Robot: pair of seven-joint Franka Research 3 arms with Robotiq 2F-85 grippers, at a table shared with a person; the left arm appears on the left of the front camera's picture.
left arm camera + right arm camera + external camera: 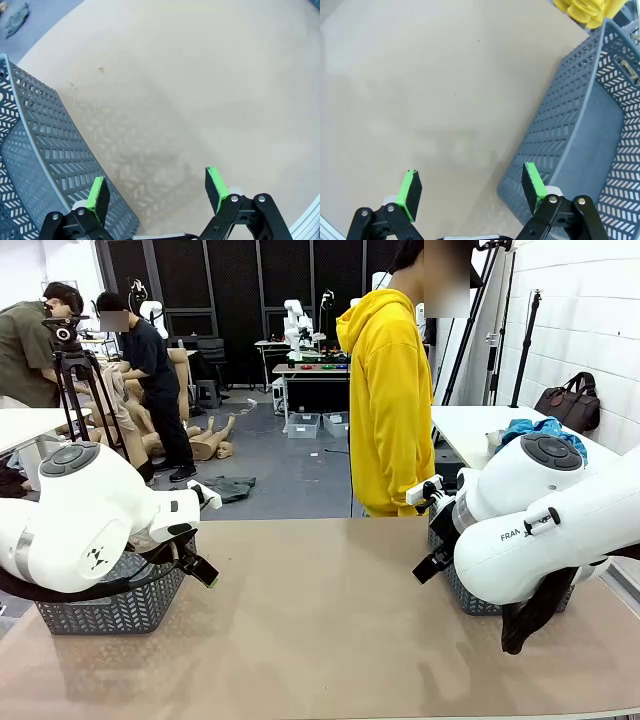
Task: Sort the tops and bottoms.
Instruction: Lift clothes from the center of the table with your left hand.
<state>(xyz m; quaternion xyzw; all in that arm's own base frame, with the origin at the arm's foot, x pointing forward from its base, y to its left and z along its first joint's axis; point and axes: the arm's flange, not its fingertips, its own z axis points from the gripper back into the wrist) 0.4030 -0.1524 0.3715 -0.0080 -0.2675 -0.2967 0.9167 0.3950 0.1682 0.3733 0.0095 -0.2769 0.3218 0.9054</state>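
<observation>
Right, from my seat both arms sit low over the desk [320, 640], one at each side edge. The left pincer [156, 187] is spread wide with nothing between its green pads [216, 182]; it hangs above bare desk just beside the inner wall of the left basket [110, 610], a grey mesh tub standing at the desk's left edge. In its wrist view one finger lines up over that basket's wall and the other over plain tabletop. The right pincer [471, 187] is spread just as wide and holds nothing. It is poised the same way next to the right basket [470, 602], the matching grey mesh tub at the desk's right edge, with one finger over the basket's near wall and the other over open desk. Neither pincer touches a basket as far as I can tell. A person [390, 410] in a yellow hoodie stands at the middle of the desk's far edge, side-on to me. One garment I can make out is a heap of blue and turquoise cloth [545, 428], lying off the desk on a white side table [470, 425] beyond the far right corner, partly hidden behind my right arm; I cannot tell whether it is a top or a bottom.
</observation>
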